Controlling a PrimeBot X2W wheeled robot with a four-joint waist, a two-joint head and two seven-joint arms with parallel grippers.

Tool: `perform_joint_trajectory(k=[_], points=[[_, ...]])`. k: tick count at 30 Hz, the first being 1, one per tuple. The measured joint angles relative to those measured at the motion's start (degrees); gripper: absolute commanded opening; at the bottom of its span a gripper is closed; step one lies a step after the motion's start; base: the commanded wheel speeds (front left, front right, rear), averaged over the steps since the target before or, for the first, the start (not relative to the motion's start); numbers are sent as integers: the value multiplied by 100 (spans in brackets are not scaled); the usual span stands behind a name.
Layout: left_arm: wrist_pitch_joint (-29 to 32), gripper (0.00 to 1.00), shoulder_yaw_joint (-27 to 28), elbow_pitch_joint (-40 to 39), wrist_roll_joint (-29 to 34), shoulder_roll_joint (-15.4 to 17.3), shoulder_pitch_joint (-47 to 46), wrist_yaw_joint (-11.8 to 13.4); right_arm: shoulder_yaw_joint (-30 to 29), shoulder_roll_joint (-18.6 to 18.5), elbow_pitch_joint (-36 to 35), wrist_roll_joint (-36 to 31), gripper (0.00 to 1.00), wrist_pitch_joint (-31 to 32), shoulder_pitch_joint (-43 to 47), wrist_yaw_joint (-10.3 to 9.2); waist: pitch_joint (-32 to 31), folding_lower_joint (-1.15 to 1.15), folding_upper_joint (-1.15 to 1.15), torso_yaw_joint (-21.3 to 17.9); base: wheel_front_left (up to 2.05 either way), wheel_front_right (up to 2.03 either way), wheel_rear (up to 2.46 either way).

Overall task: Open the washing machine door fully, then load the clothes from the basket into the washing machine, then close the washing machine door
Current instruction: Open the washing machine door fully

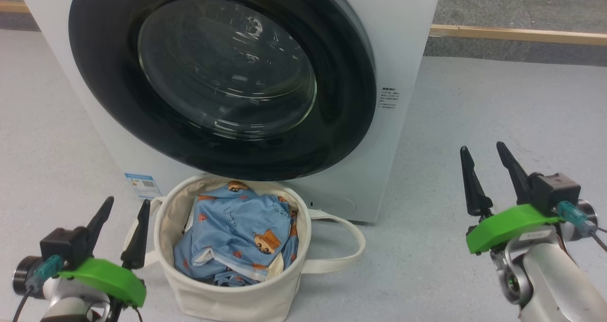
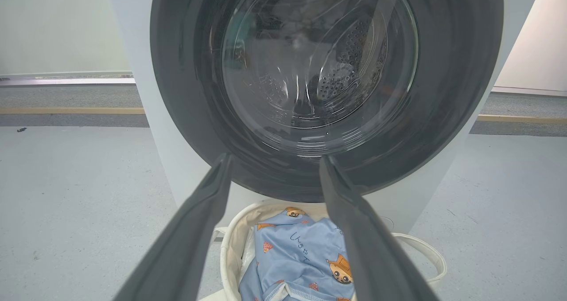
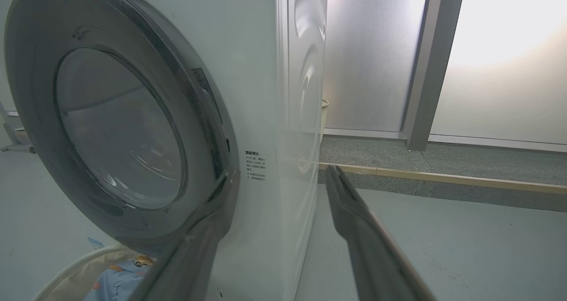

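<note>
Fingers of the left gripper [image 1: 128, 201] stand wide apart and empty, just beside the basket [image 1: 237, 298]. The right gripper [image 1: 482, 147] is also wide and empty, well apart on the other side. The clothes [image 1: 237, 232] lie in the basket, which stands on the grey floor [image 1: 498, 104] below the closed washing machine door [image 1: 109, 75] of the washing machine [image 1: 408, 37].
</note>
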Motion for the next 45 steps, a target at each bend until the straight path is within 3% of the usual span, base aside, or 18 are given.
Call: perform_joint_trajectory(k=[16, 29, 40, 41, 42, 43, 45], points=[[0, 100, 91, -2, -118, -83, 2, -52, -146, 48, 22, 124, 100, 0, 1, 0, 80, 0, 0, 62, 0, 0, 0], [0, 100, 425, -216, -204, -241, -5, -109, -647, 294, 68, 386, 100, 0, -54, 0, 443, 1, 0, 233, 0, 0, 0], [0, 100, 597, -310, -49, -304, -203, -168, -838, 393, 260, 1205, 100, -1, -703, 0, 987, 2, 0, 510, 0, 0, 0], [0, 100, 611, -308, -49, -331, -243, -172, -800, 387, 288, 1317, 95, -1, -770, 0, 1040, 2, 0, 543, 0, 0, 0], [0, 100, 619, -308, -48, -355, -270, -176, -766, 389, 297, 1457, 19, -1, -840, 0, 1090, 1, 0, 571, 0, 0, 0], [0, 100, 622, -307, -35, -374, -291, -178, -746, 389, 298, 1642, 1, -1, -921, 0, 1141, 1, 0, 600, 0, 0, 0], [0, 100, 641, -286, 3, -410, -311, -226, -694, 379, 320, 2061, 0, -1, -1115, 0, 1238, 2, 0, 653, 0, 0, 0]])
